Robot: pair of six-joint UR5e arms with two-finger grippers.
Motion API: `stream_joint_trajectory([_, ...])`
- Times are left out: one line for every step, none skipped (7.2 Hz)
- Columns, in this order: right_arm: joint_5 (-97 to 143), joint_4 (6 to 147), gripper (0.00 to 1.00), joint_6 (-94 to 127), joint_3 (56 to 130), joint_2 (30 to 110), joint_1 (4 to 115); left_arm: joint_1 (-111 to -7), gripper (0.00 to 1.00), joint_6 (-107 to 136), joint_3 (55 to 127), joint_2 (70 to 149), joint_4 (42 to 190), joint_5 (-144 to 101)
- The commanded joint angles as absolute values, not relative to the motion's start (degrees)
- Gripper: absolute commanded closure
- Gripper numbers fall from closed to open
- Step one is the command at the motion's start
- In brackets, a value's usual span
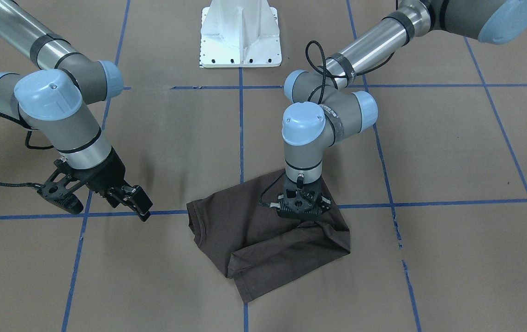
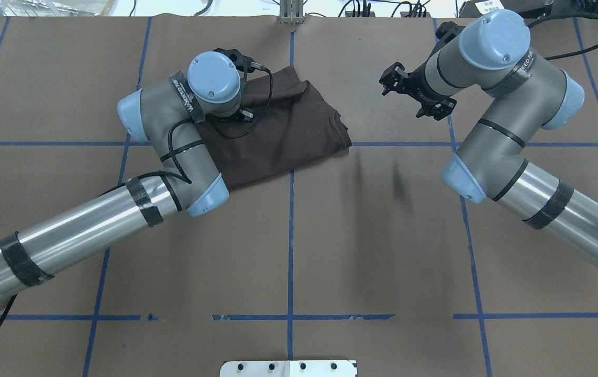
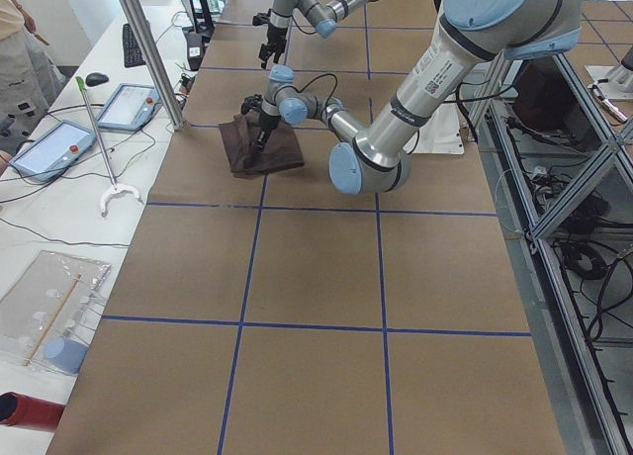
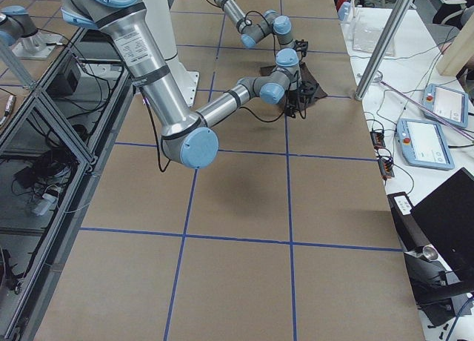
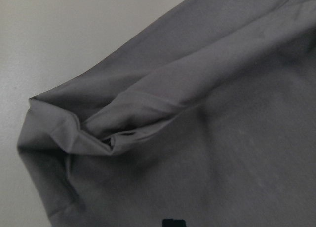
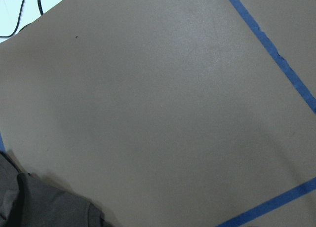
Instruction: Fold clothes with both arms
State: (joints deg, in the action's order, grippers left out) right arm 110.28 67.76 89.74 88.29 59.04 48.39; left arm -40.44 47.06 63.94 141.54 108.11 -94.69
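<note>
The dark brown-grey T-shirt (image 1: 254,240) lies folded into a compact bundle on the brown table, and also shows in the overhead view (image 2: 288,125). My left gripper (image 1: 301,213) points straight down onto the bundle. The cloth tents up into it, so it is shut on the shirt. The left wrist view shows a creased fold of fabric (image 5: 128,128) close up. My right gripper (image 1: 99,205) is open and empty, hovering above bare table beside the shirt; it also shows in the overhead view (image 2: 408,98). A corner of the shirt (image 6: 39,202) shows in the right wrist view.
The white pedestal base (image 1: 240,37) stands at the robot's side of the table. Blue tape lines (image 2: 291,235) grid the brown surface. A side bench with tablets (image 3: 59,148) and a metal post (image 3: 148,49) runs along the far edge.
</note>
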Motion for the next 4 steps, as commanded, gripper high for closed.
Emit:
stream_joint_trajectory([110.0, 67.8, 0.05, 90.3, 88.4, 59.2, 48.3, -47.1, 1.0, 43.0, 51.1, 146.1, 118.1, -94.6])
stream_joint_trajectory([109.7, 67.8, 0.04, 90.4, 88.5, 59.5, 48.2, -50.0, 1.0, 41.8, 46.1, 146.1, 123.3, -94.1])
stream_joint_trajectory([109.7, 67.8, 0.05, 90.3, 88.4, 59.7, 48.2, -52.4, 1.0, 39.5, 44.8, 146.3, 125.0, -93.8])
stream_joint_trajectory([109.9, 67.8, 0.04, 90.4, 88.5, 59.6, 48.1, -52.9, 1.0, 39.8, 46.3, 147.6, 122.6, -94.3])
